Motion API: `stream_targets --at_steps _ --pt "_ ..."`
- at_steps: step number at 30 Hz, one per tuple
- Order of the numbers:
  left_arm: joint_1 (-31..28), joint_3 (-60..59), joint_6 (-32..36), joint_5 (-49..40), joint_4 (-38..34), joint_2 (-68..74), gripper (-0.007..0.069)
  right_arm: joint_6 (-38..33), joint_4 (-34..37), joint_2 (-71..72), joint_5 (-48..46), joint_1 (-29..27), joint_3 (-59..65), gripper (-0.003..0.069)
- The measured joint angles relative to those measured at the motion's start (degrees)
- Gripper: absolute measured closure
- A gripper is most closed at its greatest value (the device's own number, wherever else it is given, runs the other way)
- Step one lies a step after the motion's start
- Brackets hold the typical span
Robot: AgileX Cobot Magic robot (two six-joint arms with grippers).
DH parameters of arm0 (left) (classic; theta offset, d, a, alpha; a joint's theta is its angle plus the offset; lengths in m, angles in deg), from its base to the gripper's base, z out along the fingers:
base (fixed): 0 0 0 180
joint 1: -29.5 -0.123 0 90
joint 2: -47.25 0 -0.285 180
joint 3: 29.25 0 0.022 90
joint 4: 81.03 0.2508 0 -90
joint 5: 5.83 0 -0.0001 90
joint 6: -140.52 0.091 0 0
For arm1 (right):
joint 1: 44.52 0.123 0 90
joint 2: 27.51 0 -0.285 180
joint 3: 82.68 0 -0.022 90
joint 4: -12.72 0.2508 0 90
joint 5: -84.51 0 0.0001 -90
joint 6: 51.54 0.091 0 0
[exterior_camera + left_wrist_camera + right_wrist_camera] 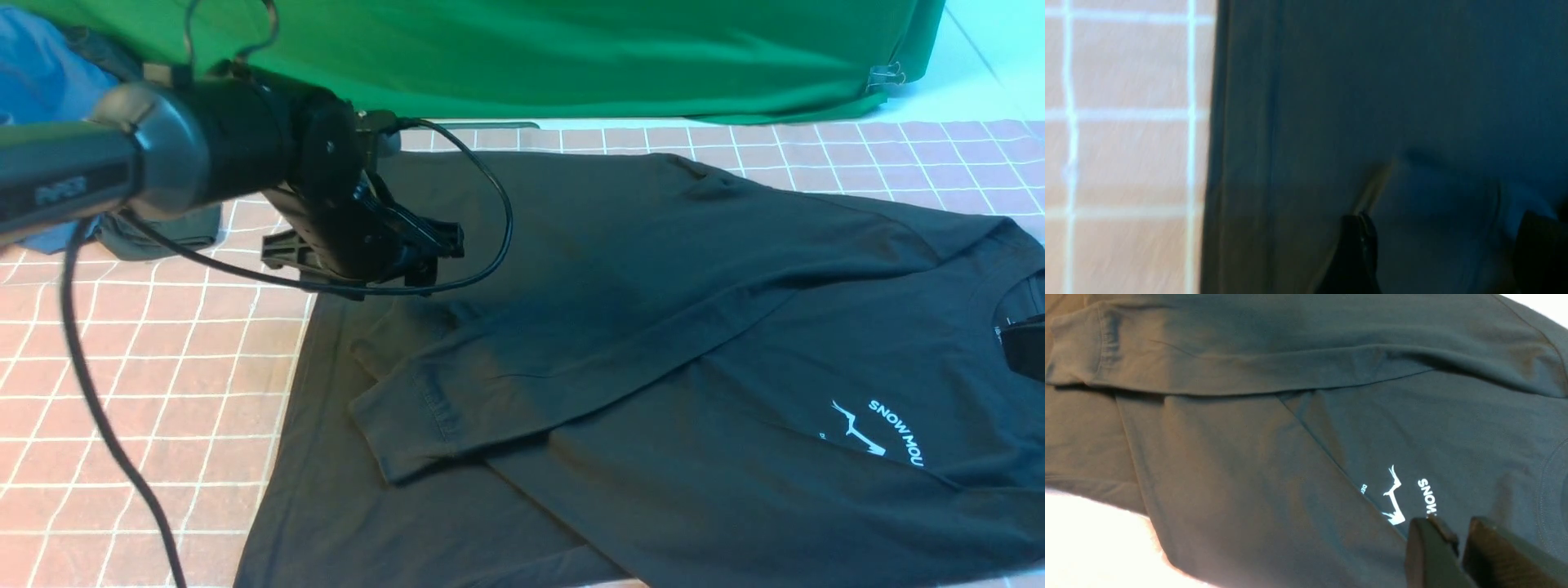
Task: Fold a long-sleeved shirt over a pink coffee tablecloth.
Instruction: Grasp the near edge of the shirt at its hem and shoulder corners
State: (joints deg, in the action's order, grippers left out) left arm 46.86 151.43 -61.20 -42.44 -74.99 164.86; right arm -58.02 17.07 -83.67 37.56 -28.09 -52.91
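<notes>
The pink coffee tablecloth (163,367) with its white grid covers pretty much the whole table. A green cloth (571,49) hangs along the far edge.

The long-sleeved shirt (653,327) lies spread flat on the tablecloth, taking up the middle and the robot's right side. Its neck points right and its hem points left. One sleeve (571,359) is folded diagonally across the body, and its cuff ends up near the hem. In the right wrist view another flap of fabric cuts over part of the print.

The left gripper (363,249) hangs over the hem end of the shirt with its jaws spread wide and nothing between them.

The right gripper (1455,524) sits by the collar, well above the chest. Its jaws are almost together with just a thin gap, and honestly I can't tell if any fabric is pinched in there.

A blue garment (41,73) and a dark grey-green one (163,233) are bunched at the far left.

The white "SNOW MOU…" logo (890,437) shows on the chest.
</notes>
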Motion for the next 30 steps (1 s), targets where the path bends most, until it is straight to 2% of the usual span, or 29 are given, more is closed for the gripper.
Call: stream_targets --at_steps 4,12,14,20,21,30 --pt "0.00 0.00 0.00 4.11 0.12 2.16 0.0123 0.00 0.00 0.00 0.00 0.00 0.00 0.0477" --pt "0.00 0.00 2.28 5.18 0.18 5.57 0.0144 0.07 0.00 0.00 0.00 0.00 0.00 0.0466" --pt "0.00 0.00 3.95 5.59 0.18 5.69 0.0206 0.07 0.00 0.00 0.00 0.00 0.00 0.0463" --pt "0.00 0.00 6.28 6.19 0.89 5.69 0.0537 0.07 0.00 0.00 0.26 0.00 0.00 0.0463" --pt "0.00 0.00 6.42 6.19 1.30 5.69 0.0563 0.07 0.00 0.00 0.33 0.00 0.00 0.0463" --pt "0.00 0.00 6.01 7.64 9.39 4.26 0.0582 0.18 0.00 0.00 0.44 0.00 0.00 0.0463"
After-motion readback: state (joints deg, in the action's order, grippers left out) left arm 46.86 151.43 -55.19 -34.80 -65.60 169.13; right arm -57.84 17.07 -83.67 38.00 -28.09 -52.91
